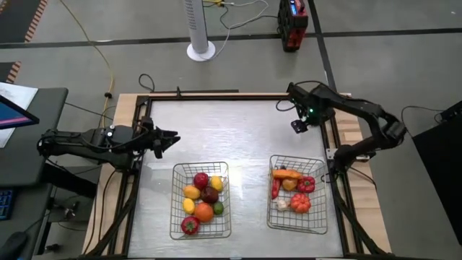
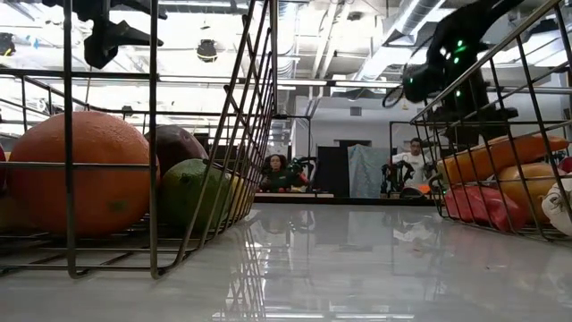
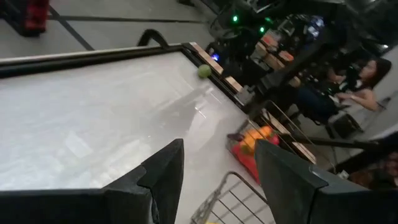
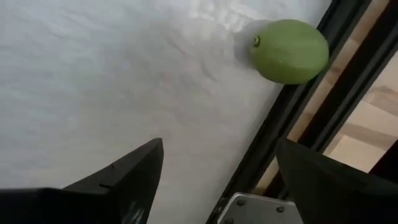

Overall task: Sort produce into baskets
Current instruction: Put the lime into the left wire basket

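Right gripper (image 1: 299, 124) is over the table's far right corner, fingers (image 4: 124, 180) spread wide, nothing between them. A green lime (image 4: 290, 51) lies on the table (image 1: 231, 137) just ahead of it, against the black edge rail; the left wrist view shows the same lime (image 3: 204, 71) at that far edge. Gripper is above the lime, not touching it.

Left gripper (image 1: 172, 137) hangs over the table's left side, just beyond the left basket, fingers (image 3: 163, 171) apart and empty.

Left basket (image 1: 177, 217), front of table, left of centre: holds rounds in red, yellow, dark purple, orange and green, with a red one nearest the front. In the low view, the orange (image 2: 80, 174), a dark purple piece (image 2: 175, 145) and a green piece (image 2: 197, 192) sit against the mesh.

Right basket (image 1: 317, 220), front right: carrot (image 1: 287, 174) across the far end, red chili (image 1: 276, 188) on the left side, a red pepper-like piece (image 1: 306, 184), red tomato (image 1: 300, 204), white garlic (image 1: 282, 204).

The baskets are well apart, with bare table between them. Two people are seated in the room behind the table, seen in the low view.
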